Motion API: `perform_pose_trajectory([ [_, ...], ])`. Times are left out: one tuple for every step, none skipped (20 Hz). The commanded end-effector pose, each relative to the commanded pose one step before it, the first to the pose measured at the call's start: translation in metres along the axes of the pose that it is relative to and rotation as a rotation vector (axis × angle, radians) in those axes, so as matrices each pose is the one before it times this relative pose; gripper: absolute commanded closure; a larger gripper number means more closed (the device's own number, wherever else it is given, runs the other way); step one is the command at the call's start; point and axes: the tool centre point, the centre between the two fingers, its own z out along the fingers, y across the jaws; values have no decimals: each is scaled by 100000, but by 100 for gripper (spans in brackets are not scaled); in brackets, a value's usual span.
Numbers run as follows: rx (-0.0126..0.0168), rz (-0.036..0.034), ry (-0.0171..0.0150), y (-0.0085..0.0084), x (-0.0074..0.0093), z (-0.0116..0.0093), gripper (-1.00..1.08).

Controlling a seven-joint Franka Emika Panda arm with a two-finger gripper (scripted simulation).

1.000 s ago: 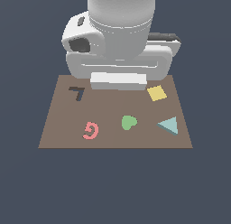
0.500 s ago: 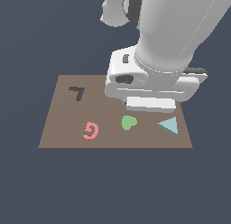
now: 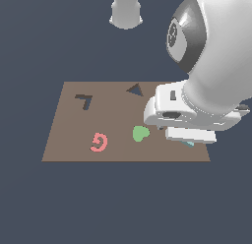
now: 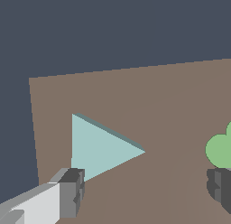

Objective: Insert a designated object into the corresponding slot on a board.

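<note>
Arm has swung toward the exterior view's right and come lower since the earlier frames; it now hangs over the near right corner of the board, uncovering the triangular slot at the far edge and hiding the yellow square. Tool is spread wide: one finger sits just beside a corner of the teal triangle, the other finger is near the green heart, nothing pinched between them. Triangle lies flat on the board near its corner, well apart from the slot; in the exterior view only a sliver shows under the wrist. Heart sits mid-board, the pink curl piece to its left in the exterior view, the dark 7-shaped cutout toward the far left. Surface under the board is plain dark blue-grey, no walls or room features visible. Robot base stands beyond the far edge.
</note>
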Motion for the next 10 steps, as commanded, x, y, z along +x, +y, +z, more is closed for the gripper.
perform_pose_trajectory([
  [17,716,35,-1016,446,670,-92],
  [7,152,-27,-314,118,205,-92],
  [6,136,-24,-271,106,178,-92],
  [5,118,-21,-232,94,152,-92],
  [4,96,-17,-199,80,128,-92],
  [4,83,-15,-163,69,106,-92],
  [3,68,-12,-130,57,85,-92],
  [2,48,-9,-103,43,65,-92],
  [0,0,0,-95,22,42,-92],
  [2,48,-9,-25,26,30,-92],
])
